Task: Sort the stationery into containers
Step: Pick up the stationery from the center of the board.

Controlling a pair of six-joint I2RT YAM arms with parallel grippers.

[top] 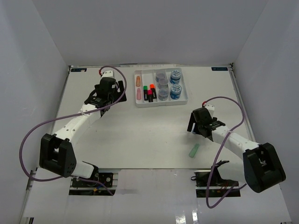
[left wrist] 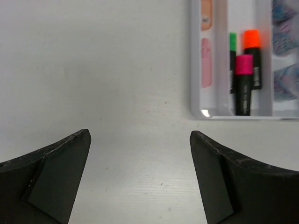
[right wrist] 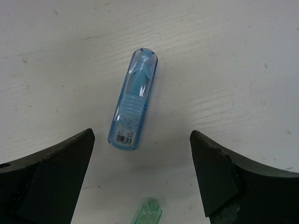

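Blue highlighter (right wrist: 133,100) loose between the tips of the released right pincer (right wrist: 140,135).

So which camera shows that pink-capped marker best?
Left wrist: the pink-capped marker lies large and sharp in the tray. The top view shows it only as a tiny speck; the right wrist view misses it.
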